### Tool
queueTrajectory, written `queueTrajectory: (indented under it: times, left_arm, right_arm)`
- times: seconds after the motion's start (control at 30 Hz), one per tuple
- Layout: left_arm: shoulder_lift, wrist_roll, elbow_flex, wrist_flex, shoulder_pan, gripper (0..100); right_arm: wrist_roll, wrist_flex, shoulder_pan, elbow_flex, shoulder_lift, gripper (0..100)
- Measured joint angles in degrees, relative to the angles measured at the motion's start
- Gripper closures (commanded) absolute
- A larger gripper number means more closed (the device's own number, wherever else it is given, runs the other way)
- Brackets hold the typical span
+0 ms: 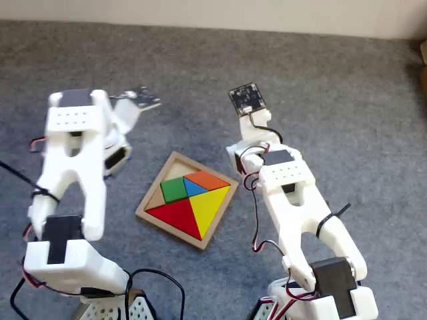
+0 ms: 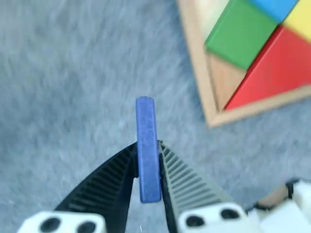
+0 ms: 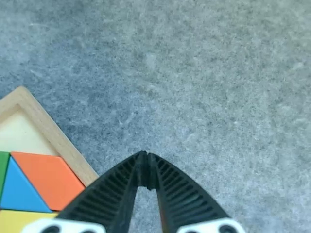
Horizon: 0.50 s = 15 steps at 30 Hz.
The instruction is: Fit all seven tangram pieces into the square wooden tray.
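Over the top we go: the wooden tray (image 1: 148,212) sits dead centre on the grey tabletop (image 1: 347,100), turned corner-up like a diamond. Five pieces are in! The green square (image 1: 175,190) is at 10 o'clock within the tray, the orange parallelogram (image 1: 208,180) at 1 o'clock, and a small blue triangle (image 1: 195,189) is wedged between them. The yellow triangle (image 1: 209,207) fills 4 o'clock and the red triangle (image 1: 177,215) 6 o'clock, with bare wood showing at 12 and 9 o'clock. The left arm (image 1: 73,173) stands at the tray's 9 o'clock, the right arm (image 1: 293,200) at its 3 o'clock. On to the left wrist: the left gripper (image 2: 147,148) is clamped tight on a blue piece (image 2: 146,121), held on edge above the tabletop. It is just off one tray corner, where a bare wooden gap lies beside the green and red pieces. Now the right wrist: the right gripper (image 3: 146,167) is pinched fully together with nothing between its fingers. It sits over bare tabletop just outside the tray's rim, close to the orange parallelogram.
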Motion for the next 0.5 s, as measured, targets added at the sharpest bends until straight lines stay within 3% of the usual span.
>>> queueTrajectory:
  times: [0.3, 0.5]
  left_arm:
    - [0.53, 7.65, -0.09, -6.77, 12.13, 100]
    - [5.71, 10.11, -0.53, -10.11, 15.91, 100]
  right_arm:
    - [0.0, -5.27, 1.23, 1.85, 0.0, 98.8]
    - [0.0, -6.77, 1.14, 2.37, 0.0, 98.8]
